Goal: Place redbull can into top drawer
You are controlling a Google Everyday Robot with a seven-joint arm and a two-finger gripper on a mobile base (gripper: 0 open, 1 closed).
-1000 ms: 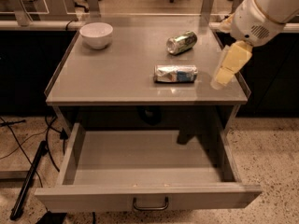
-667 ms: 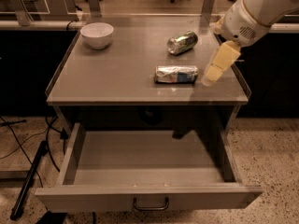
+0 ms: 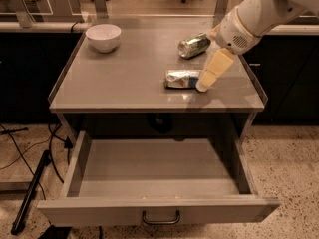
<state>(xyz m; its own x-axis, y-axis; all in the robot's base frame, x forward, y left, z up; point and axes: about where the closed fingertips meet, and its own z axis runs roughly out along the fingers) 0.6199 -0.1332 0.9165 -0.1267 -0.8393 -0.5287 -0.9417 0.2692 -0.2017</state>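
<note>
Two cans lie on their sides on the grey table [image 3: 119, 83]. The redbull can [image 3: 180, 78] is the one nearer the table's front edge. It is slim, silver and shiny, with a blue patch toward the end that faces the gripper. Its print is too small to read, so no brand name or lettering can be made out.

Taking this can as the landmark, the other can [image 3: 193, 46] lies behind it, farther back on the tabletop and apart from it. That can is shorter, green-tinted and set at an angle, and its label cannot be read either. A white bowl [image 3: 103, 37] stands upright well away from the redbull can, toward the opposite back corner of the table.

The gripper [image 3: 203, 86] is at the blue end of the redbull can, its cream-coloured tip slanting down. Whether it is touching that end cannot be told. Nor can it be told whether the gripper is open, closed or gripping the can. The white arm [image 3: 259, 11] rises from there, up and away from the can, toward the picture's upper corner.

Below the can, under the tabletop's front edge, the top drawer [image 3: 154, 209] is pulled well out, its grey inside showing. A small dark bar handle [image 3: 160, 217] sits at the centre of its front panel. The redbull can is on the table, not in the drawer.
</note>
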